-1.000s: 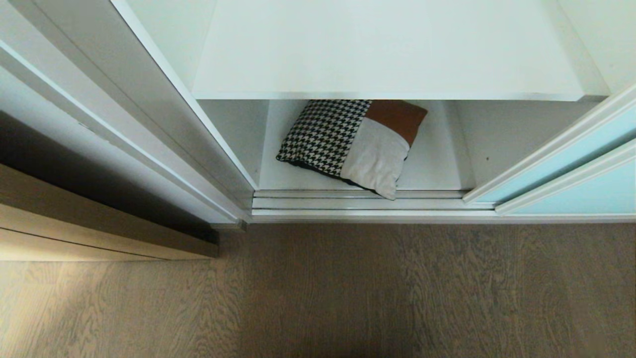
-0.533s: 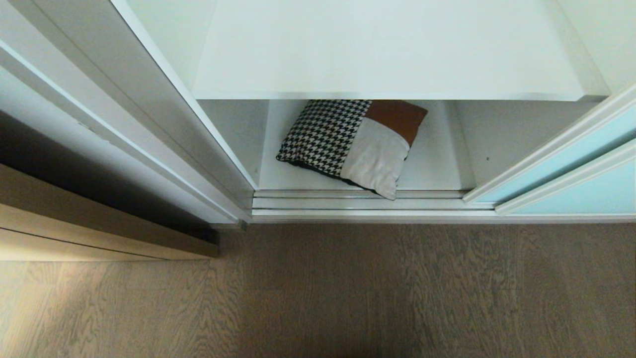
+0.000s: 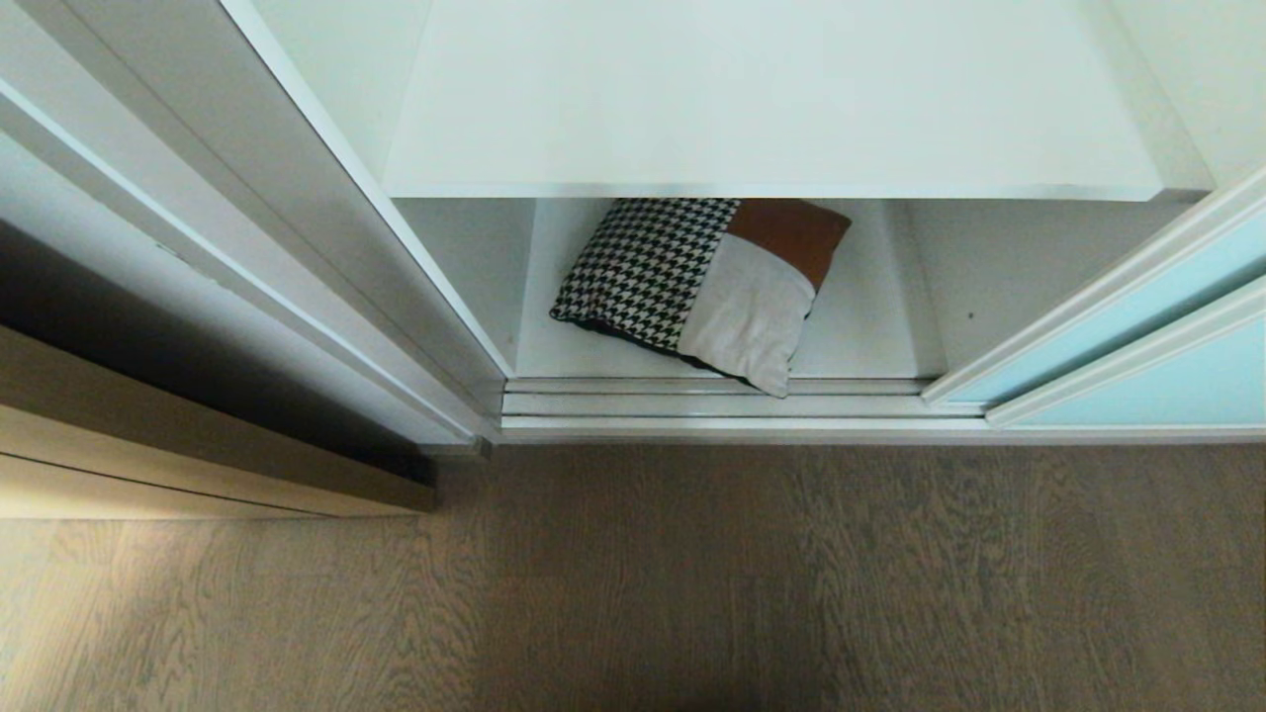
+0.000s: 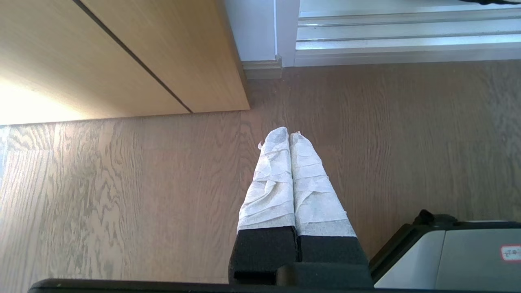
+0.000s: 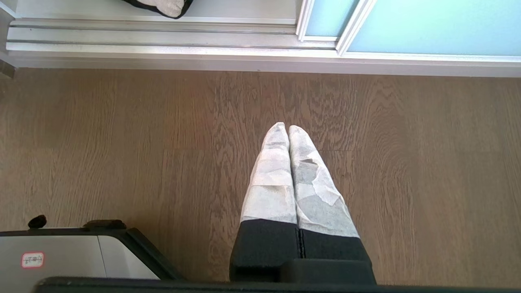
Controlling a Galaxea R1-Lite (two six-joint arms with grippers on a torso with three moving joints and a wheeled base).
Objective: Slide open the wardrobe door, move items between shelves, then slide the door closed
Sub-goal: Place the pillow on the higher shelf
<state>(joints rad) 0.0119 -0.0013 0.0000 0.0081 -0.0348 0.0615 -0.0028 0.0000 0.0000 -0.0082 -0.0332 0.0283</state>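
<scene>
Both pincers, left pincer [image 4: 289, 135] and right pincer [image 5: 283, 127], hang pressed together over the floor [image 3: 692, 574], holding nothing, with the cushion [image 3: 702, 287] on the bottom shelf [image 3: 860, 336] at 12 o'clock, its long axis running 10-to-4, slightly nearer the right pincer, door [image 3: 1137, 381] slid to 3 o'clock.

Cushion [image 3: 707, 287] rear edge hidden under upper shelf [image 3: 771, 109]; sliding wardrobe door [image 3: 1137, 366] cut off right.

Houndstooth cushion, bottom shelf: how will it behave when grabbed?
The cushion looks soft and puffy, so probably light and floppy, sagging from one pinched corner. Its fabric likely grips well. One corner overhangs the door track, so a push could snag there.
</scene>
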